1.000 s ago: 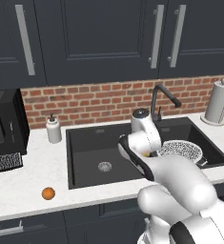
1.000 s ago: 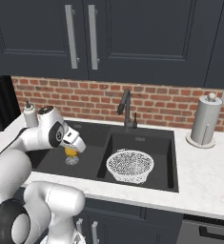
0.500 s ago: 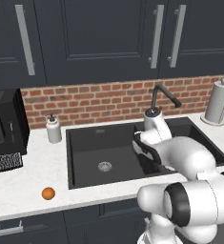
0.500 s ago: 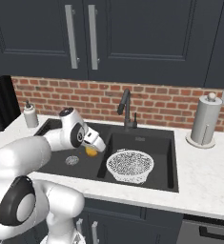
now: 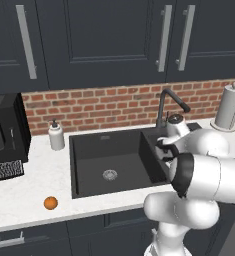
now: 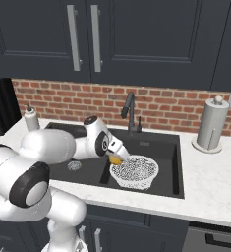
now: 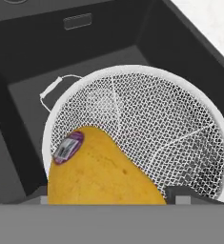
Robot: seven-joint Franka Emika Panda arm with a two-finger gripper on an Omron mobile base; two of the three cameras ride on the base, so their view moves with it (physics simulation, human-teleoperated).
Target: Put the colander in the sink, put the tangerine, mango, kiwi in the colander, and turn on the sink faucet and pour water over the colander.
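The only label is a small oval sticker (image 7: 68, 147) with a purple border on the mango (image 7: 99, 171), which sits between the gripper (image 7: 106, 193) jaws. Its print is too small and blurred to read.

The arm swings right across the sink (image 6: 173, 170), carrying the mango (image 6: 115, 160) in the gripper (image 6: 118, 158) from the left basin to the colander's (image 6: 136, 172) left rim.
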